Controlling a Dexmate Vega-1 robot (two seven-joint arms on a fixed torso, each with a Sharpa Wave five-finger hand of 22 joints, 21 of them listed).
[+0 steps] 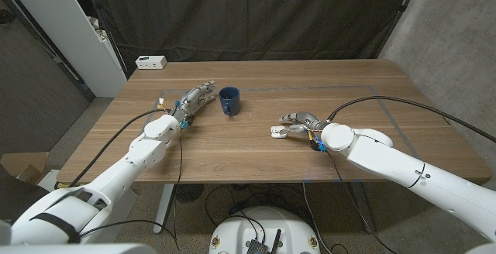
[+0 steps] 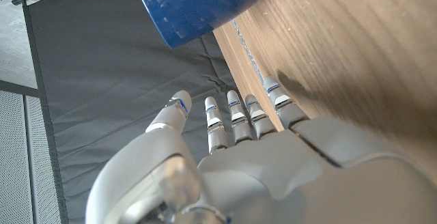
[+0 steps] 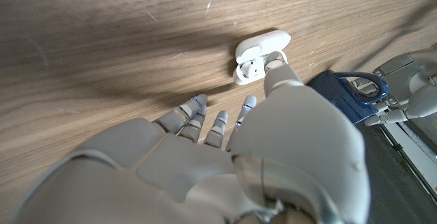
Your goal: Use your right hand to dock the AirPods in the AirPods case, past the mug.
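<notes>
**A:** Where's the case sitting?

**B:** The AirPods case (image 1: 277, 132) lies on the wooden bench (image 1: 349, 91), right of the middle, lid swung open. In the right wrist view one white earbud (image 3: 250, 67) shows seated in the case.

**A:** And the right hand?

**B:** The right hand (image 1: 301, 122) is at the case, coming in from the robot's right. In the right wrist view the thumb tip (image 3: 275, 63) is on or just at the case's edge; I can't tell whether it presses. The other fingers (image 3: 193, 108) stretch out apart over the wood beside the case. I see nothing pinched in the hand, but the thumb hides part of the case, so whether it grips anything I cannot tell.

**A:** The mug?

**B:** The blue mug (image 1: 229, 101) stands upright left of the middle, well apart from the case. The case lies between the mug and the right hand's wrist.

**A:** Left hand?

**B:** The left hand (image 1: 194, 99) lies just beside the mug on its left, fingers straight and close together, pointing toward the far edge of the bench, holding nothing. In the left wrist view it stands on its edge against the wood, with the mug just past the fingertips (image 2: 235, 101).

**A:** Anything else?

**B:** A small white box (image 1: 150, 63) at the far left corner, a dark curtain (image 1: 256, 14) behind
</notes>
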